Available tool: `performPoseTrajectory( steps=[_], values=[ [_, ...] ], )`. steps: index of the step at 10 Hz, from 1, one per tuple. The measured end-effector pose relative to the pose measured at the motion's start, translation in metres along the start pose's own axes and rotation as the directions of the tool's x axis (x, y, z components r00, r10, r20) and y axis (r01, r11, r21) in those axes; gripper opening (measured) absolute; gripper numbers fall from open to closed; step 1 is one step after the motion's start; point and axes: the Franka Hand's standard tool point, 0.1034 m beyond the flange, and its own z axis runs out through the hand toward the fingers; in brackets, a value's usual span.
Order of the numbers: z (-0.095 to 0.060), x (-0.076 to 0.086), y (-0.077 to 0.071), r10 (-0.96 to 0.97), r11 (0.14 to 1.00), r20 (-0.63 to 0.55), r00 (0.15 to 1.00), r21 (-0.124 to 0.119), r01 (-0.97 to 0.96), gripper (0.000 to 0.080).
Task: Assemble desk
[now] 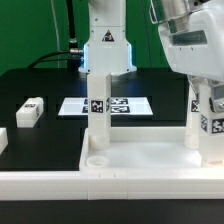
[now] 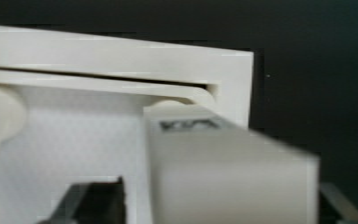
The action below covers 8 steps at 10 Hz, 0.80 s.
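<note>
Exterior view first: the tabletop (image 1: 140, 150) is a large white tray with a raised rim. It lies on the black table (image 1: 40, 85) in the foreground, just behind a long white rail (image 1: 110, 188). A round socket shows in its near corner on the exterior view's left. Just behind that socket, one white leg (image 1: 98, 105) stands upright in the tabletop, with a black-and-white tag on its face.

At the exterior view's right edge, the tool (image 1: 203, 95) comes down from above and has its fingers open around the top of a second leg (image 1: 206, 125). That one is also upright, shows tags on two faces, and has its lower end at the tabletop's rim.

Only this view shows the rest of the scene. A loose leg (image 1: 30, 111) lies on its side well to the exterior view's left. A further white block (image 1: 3, 140) is cut off by the frame edge. The marker board (image 1: 130, 105) lies flat behind the tabletop, in front of the robot's base (image 1: 105, 55).

Wrist view, by contrast, is close and blurred. The leg between the open fingers fills the middle, with a small tag (image 2: 190, 126) near its far end. That end points at a corner of the tabletop rim (image 2: 105, 55), against the dark table. Whether the leg's end touches the tabletop cannot be told from either view.
</note>
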Motion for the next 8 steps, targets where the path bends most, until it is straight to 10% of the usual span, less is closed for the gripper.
performPoseTrajectory(
  steps=[3, 5, 6, 8],
  values=[
    [0.0, -0.009, 0.002, -0.239, 0.971, -0.013, 0.971, 0.008, 0.239, 0.064],
    [0.0, -0.006, 0.004, -0.45, 0.893, -0.018, 0.893, -0.035, 0.449, 0.0648],
    [-0.001, -0.007, 0.004, -0.64, 0.765, 0.003, 0.768, -0.086, 0.638, 0.0648],
    [0.001, -0.001, 0.001, -0.861, 0.495, 0.082, 0.502, -0.094, 0.864, 0.0649]
  ],
)
